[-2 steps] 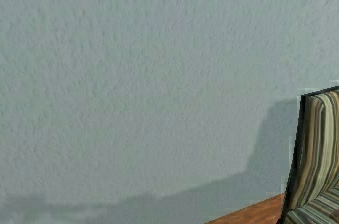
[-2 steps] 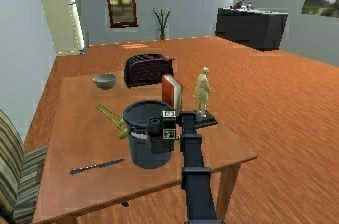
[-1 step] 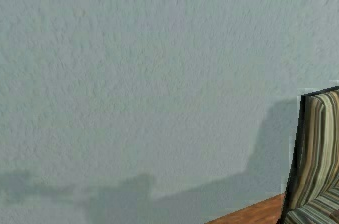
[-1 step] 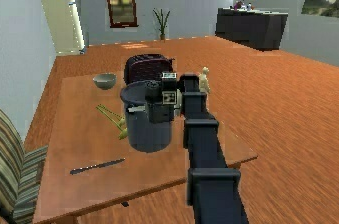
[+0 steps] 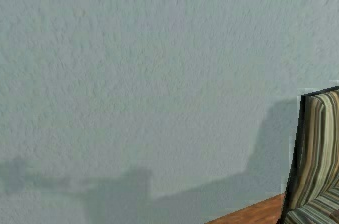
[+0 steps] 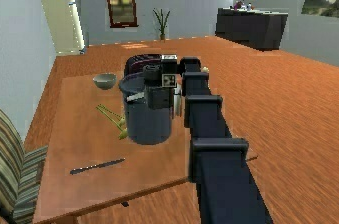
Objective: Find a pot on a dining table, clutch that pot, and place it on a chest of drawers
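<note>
Logging dark pot point(image 6: 147, 125) upright on bench point(image 6: 77, 130), hand point(image 6: 155, 97) up by its rim, grip state & any hold can't tell; prob best to seat hand on rim, lift straight & level, clear of bowl point(image 6: 104, 80) & long utensil point(image 6: 97, 166), then head for far dark cabinet point(image 6: 252, 27).

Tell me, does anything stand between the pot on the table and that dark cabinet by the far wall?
Nothing visible does. The pot stands on the table with the end effector at it, and from there bare wooden floor runs to the dark cabinet by the far wall. Only the robot's own arm crosses that line.
</note>
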{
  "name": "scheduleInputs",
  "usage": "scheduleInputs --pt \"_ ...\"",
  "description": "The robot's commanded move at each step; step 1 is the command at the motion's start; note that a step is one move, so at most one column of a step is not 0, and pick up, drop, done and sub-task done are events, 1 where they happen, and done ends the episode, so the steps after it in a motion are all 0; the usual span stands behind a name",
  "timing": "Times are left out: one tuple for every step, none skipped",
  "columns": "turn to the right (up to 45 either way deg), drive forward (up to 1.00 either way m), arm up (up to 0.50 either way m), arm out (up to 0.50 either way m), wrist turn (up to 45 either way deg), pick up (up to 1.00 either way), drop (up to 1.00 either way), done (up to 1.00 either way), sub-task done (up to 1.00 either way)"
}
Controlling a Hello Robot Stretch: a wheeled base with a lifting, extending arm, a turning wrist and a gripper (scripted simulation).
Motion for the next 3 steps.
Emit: scheduleInputs --pt "0.0 0.00 0.00 0.00 -45.0 0.00 0.00 0.00 0.00" --pt "0.0 0.00 0.00 0.00 -45.0 0.00 0.00 0.00 0.00" --pt "0.0 0.00 0.00 0.00 -24.0 0.00 0.00 0.00 0.00"
